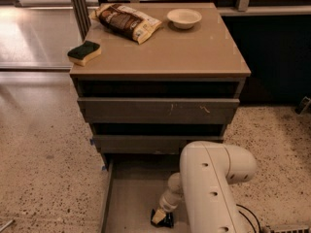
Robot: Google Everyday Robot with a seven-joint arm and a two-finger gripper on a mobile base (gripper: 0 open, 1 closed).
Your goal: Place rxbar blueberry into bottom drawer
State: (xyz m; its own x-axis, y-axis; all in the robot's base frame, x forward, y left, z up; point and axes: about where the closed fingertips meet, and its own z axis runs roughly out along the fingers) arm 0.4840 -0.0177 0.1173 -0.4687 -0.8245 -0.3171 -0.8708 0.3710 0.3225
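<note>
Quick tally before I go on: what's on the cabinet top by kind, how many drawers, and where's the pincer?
Snack bag: 1
Bowl: 1
Sponge: 1
Drawers: 3 (top drawer, middle drawer, bottom drawer pulled out)
Total: 6
Pincer: down inside the bottom drawer, near its front.

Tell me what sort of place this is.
Probably an office break area or kitchenette: a drawer cabinet on speckled stone floor, with a snack bag, bowl and sponge on top. The gripper is down in the open bottom drawer.

cream arm [214, 188], black tool [163, 219] at tip
</note>
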